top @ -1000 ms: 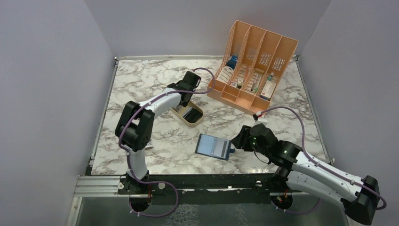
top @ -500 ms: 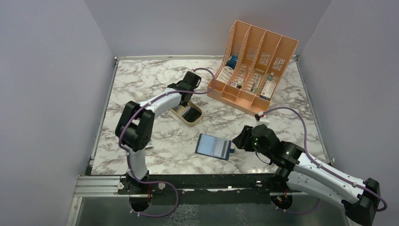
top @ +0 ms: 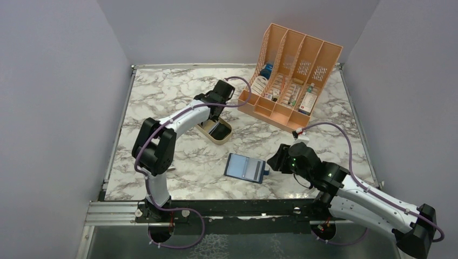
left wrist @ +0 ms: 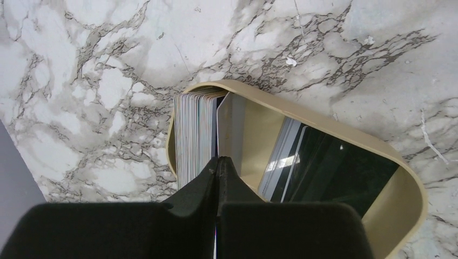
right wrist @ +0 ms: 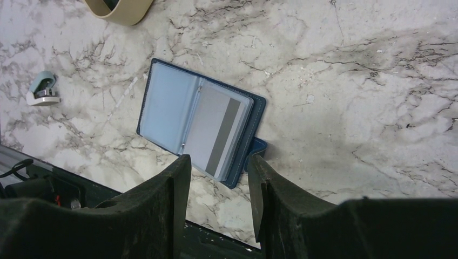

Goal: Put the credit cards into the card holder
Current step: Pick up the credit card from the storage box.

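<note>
The left gripper (left wrist: 217, 160) has its fingers pressed together on a single credit card (left wrist: 219, 127). The card stands on edge inside the gold tin (left wrist: 411, 190), and its thin edge runs down into the seam between the pads. Just at 9 o'clock of that card, the stack of credit cards (left wrist: 194, 135) stands upright and packed against the tin's curved end. The cards leaning in the tin, toward 3 o'clock, are dark and glossy. In the top view the tin (top: 223, 141) sits on the marble table (top: 162, 91) under the left wrist, and the peach file rack (top: 291, 75) is at 2 o'clock of it, well apart.

The right gripper (right wrist: 219, 162) is part open and holds nothing, hovering low over the table. In the right wrist view the card holder (right wrist: 162, 105) lies open and flat at 11 o'clock of the fingertips, with its near corner in the gap between them. The left sleeve page looks pale blue-grey. The right page shows a grey card with a dark stripe (right wrist: 219, 132). The navy snap tab (right wrist: 258, 145) sticks out just beyond the right finger's tip. A small pale-blue item (right wrist: 43, 88) lies at 9 o'clock of the holder, well apart. In the top view the card holder (top: 247, 168) is at 5 o'clock of the tin.
</note>
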Robot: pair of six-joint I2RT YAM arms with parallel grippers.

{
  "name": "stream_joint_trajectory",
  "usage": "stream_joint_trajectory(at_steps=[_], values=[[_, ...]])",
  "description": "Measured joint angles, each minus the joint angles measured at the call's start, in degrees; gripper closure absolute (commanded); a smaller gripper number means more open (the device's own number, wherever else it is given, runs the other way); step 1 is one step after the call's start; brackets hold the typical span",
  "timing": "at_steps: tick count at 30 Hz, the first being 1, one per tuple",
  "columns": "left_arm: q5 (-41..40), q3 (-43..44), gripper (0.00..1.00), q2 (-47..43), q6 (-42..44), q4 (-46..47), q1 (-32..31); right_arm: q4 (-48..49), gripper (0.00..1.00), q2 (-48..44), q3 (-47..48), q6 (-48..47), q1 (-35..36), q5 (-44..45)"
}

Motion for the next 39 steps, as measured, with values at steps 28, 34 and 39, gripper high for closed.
stream_joint_trajectory(at_steps=[28, 34, 39], values=[[39.2, -19.6, 1.0, -30.1, -18.8, 5.2, -0.7, 18.0, 0.6, 4.1, 2.4, 1.0, 0.0, -9.2], [56.4, -33.0, 1.0, -37.5, -27.8, 16.8, -0.7, 24.3, 0.6, 2.9, -0.9, 3.2, 0.0, -12.9], [68.0, -44.3, 1.0, -40.9, -40.3, 31.9, -0.7, 27.8, 0.59, 1.0, -1.4, 4.7, 0.0, -15.4]])
